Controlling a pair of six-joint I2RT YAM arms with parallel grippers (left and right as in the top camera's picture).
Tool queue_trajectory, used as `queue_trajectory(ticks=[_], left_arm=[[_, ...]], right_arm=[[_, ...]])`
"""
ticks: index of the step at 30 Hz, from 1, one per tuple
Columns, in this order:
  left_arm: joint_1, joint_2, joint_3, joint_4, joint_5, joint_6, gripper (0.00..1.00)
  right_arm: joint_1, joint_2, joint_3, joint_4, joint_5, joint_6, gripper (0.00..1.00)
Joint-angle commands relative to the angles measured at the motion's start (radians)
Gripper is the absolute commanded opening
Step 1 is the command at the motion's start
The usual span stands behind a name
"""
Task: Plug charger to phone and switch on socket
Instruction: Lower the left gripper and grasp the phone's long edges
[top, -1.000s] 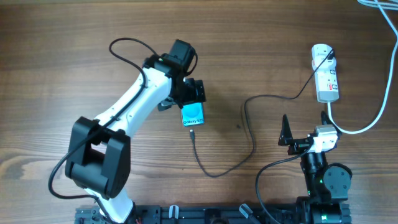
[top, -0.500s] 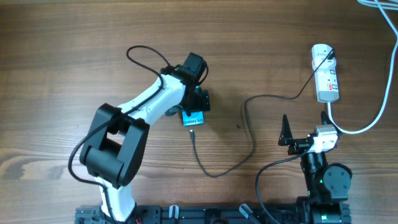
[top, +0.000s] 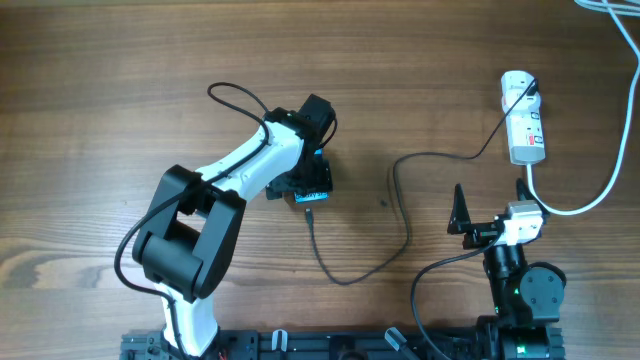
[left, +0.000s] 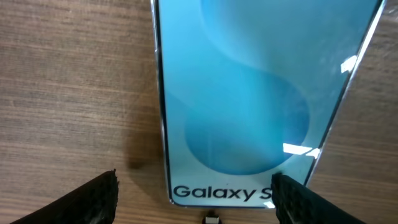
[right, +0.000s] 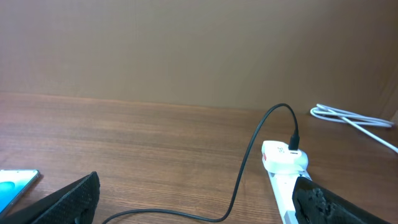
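The phone (left: 249, 93) lies flat with its teal screen up and its "Galaxy" text end towards my left gripper (left: 196, 202). That gripper is open and low over this end, its left finger clear of the phone and its right finger at the phone's corner. In the overhead view the gripper (top: 312, 178) hides most of the phone (top: 312, 192). The charger's tip (left: 211, 219) lies just off the phone's end, unplugged, and its black cable (top: 405, 215) loops back to the socket (top: 524, 120). My right gripper (top: 489, 205) is open, empty and below the socket (right: 286, 158).
A thicker white cable (top: 600, 190) runs from the socket's near end out to the right table edge and also shows in the right wrist view (right: 354, 118). The left arm's own black cable (top: 235, 95) arcs above it. Bare wooden table (top: 120, 80) surrounds them.
My left gripper has moved back slightly and come down over the phone, which now shows far less from overhead. The phone, charger cable and right arm have not moved.
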Motion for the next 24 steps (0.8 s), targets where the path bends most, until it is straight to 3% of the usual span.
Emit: queue_trajectory(ticks=[1,9,11,15,24], left_arm=[[-0.004,0.015,-0.011,0.078,-0.014,-0.008,1.00],[-0.005,0.015,-0.011,0.171,-0.025,-0.061,1.00],[-0.005,0.015,-0.011,0.164,-0.025,-0.062,0.97],[-0.005,0.015,-0.018,0.130,-0.025,-0.061,0.81],[-0.003,0.015,-0.119,0.112,-0.061,-0.065,0.79]], right_arm=[[-0.003,-0.007,-0.001,0.002,0.000,-0.001,1.00],[-0.003,-0.007,-0.001,0.002,0.000,-0.001,1.00],[-0.003,-0.007,-0.001,0.002,0.000,-0.001,1.00],[-0.003,-0.007,-0.001,0.002,0.000,0.000,0.99],[-0.003,-0.007,-0.001,0.002,0.000,-0.001,1.00]])
